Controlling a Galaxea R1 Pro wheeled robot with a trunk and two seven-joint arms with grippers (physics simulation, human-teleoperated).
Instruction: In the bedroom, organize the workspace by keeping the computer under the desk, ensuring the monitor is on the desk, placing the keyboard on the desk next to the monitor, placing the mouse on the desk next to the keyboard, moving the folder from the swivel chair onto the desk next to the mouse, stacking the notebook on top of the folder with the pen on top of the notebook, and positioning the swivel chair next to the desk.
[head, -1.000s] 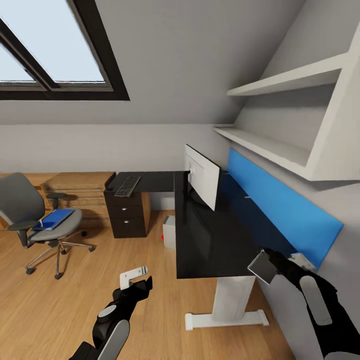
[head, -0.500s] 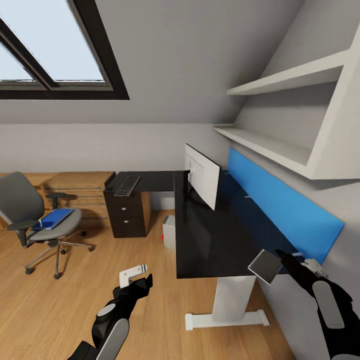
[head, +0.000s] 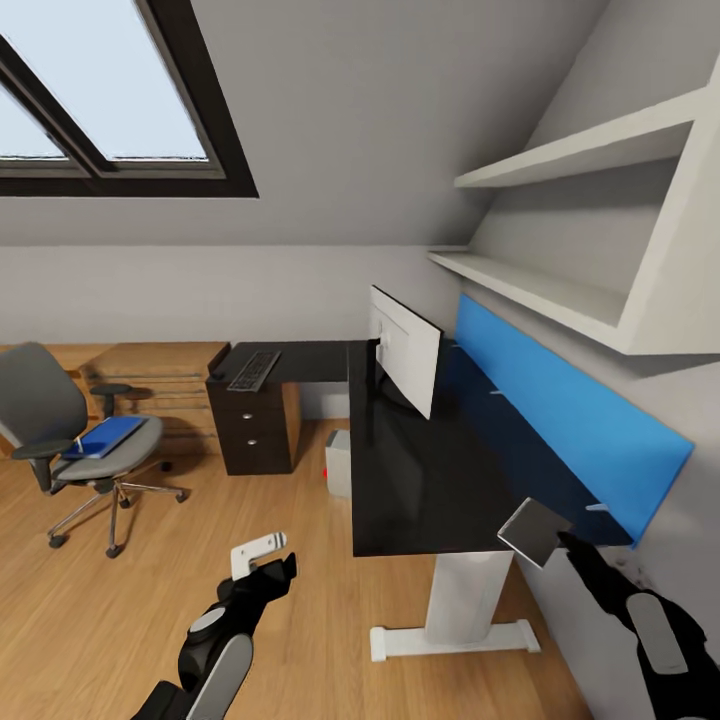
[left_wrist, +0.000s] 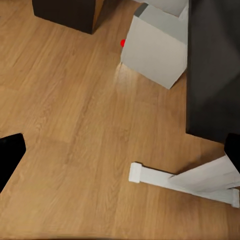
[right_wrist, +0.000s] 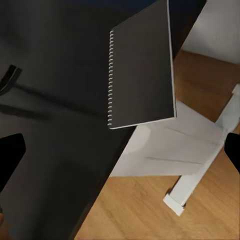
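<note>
The dark grey notebook (head: 533, 532) (right_wrist: 142, 70) lies on the near right corner of the black desk (head: 420, 470) and hangs over its edge. My right gripper (head: 578, 548) (right_wrist: 120, 155) is open just to the right of the notebook, apart from it. My left gripper (head: 268, 568) (left_wrist: 120, 150) hangs open over the floor. The monitor (head: 403, 360) stands on the desk. The keyboard (head: 255, 370) lies on the far wing above the drawers. The computer (head: 338, 462) (left_wrist: 155, 45) sits under the desk. At the left, the swivel chair (head: 45, 405) holds the blue folder (head: 105, 437) with the pen (head: 80, 441) on it.
A white desk leg and foot (head: 455, 625) (left_wrist: 185, 180) stand below the near end. A blue back panel (head: 560, 415) and white wall shelves (head: 560, 290) line the right wall. A wooden dresser (head: 165, 375) stands behind the chair. Wood floor (head: 150, 580) lies between chair and desk.
My right gripper has drawn back and down from the notebook, which stays on the desk corner. The left arm has sunk a little.
</note>
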